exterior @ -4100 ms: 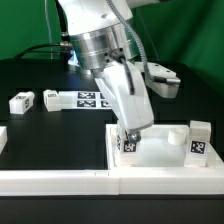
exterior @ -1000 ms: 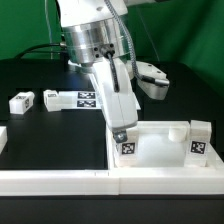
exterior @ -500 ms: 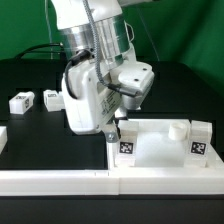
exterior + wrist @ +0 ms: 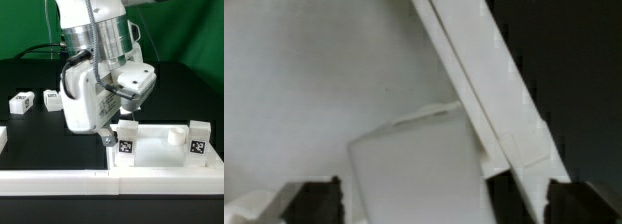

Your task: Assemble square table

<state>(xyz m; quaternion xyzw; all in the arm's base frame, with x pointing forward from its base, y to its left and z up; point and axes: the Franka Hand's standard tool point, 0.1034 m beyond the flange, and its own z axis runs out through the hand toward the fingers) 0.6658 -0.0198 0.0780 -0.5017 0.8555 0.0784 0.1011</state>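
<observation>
Wrist view: gripper [image 4: 420, 205] stands around the leg [image 4: 420, 160] at the tabletop [image 4: 160, 152] corner, likely to seat it; jaws wide, hold uncertain.

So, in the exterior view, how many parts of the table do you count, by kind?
Tabletop: 1
Legs: 4, two loose on the black table, two standing on the tabletop
Total: 5
</observation>
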